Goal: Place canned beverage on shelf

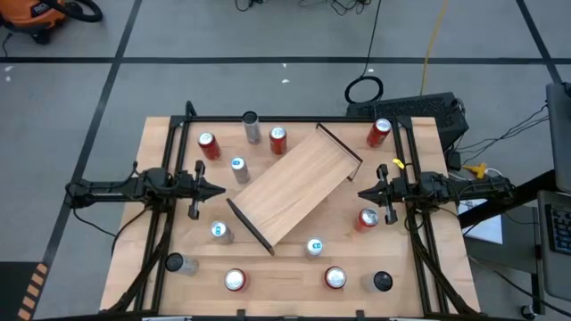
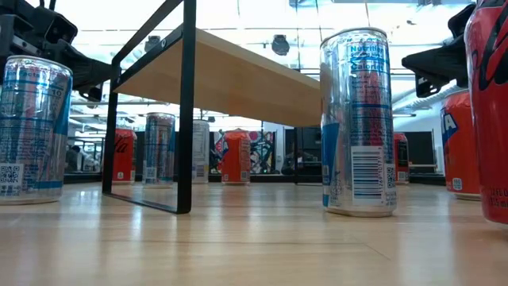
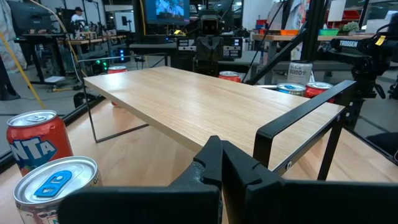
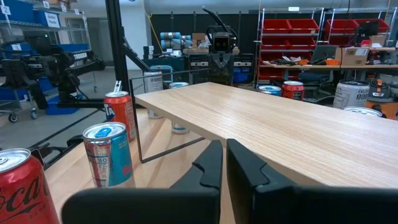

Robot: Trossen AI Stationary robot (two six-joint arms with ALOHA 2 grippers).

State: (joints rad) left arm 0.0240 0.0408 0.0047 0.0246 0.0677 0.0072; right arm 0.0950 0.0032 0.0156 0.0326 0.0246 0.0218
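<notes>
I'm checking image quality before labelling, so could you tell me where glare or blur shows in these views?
Low view: bright backlight behind the light-wood shelf with black brackets washes out the room; the red can at the right edge is blurred. High view: evenly lit, silver can tops glint. Wrist views: the near dark fingers look soft.

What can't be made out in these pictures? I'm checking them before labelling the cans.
- Brands: in the high view only can tops show, like the dark can; too small.
- Red can: cut off by the low view's right edge.
- Table under the shelf: hidden by its board in the high view.
- Left gripper and right gripper: shut, holding nothing.
</notes>
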